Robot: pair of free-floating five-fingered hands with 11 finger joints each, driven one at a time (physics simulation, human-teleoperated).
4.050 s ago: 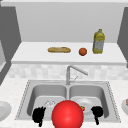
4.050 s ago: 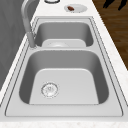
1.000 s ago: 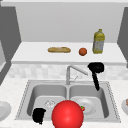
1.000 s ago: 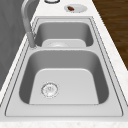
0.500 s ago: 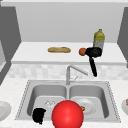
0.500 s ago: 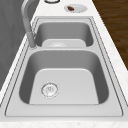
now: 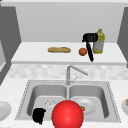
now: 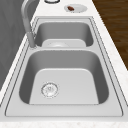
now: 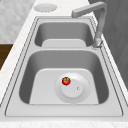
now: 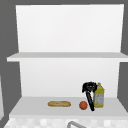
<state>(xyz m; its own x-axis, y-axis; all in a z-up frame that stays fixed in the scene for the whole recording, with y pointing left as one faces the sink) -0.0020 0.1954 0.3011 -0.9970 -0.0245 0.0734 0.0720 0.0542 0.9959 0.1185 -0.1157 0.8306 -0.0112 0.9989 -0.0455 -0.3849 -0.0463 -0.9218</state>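
While the right hand [image 7: 89, 40] hangs at the shelf [image 7: 32, 53], touching the yellow bottle [image 7: 99, 42], grip on it unclear | orange [image 7: 82, 51] just beside | risk: a nudge tips bottle or rolls orange | left hand [image 7: 39, 115] curled, empty, at the sink [image 7: 25, 92] front.

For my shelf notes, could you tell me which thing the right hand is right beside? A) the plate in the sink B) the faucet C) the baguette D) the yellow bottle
D: the right hand is up at the shelf, against the yellow bottle, with the orange just left.
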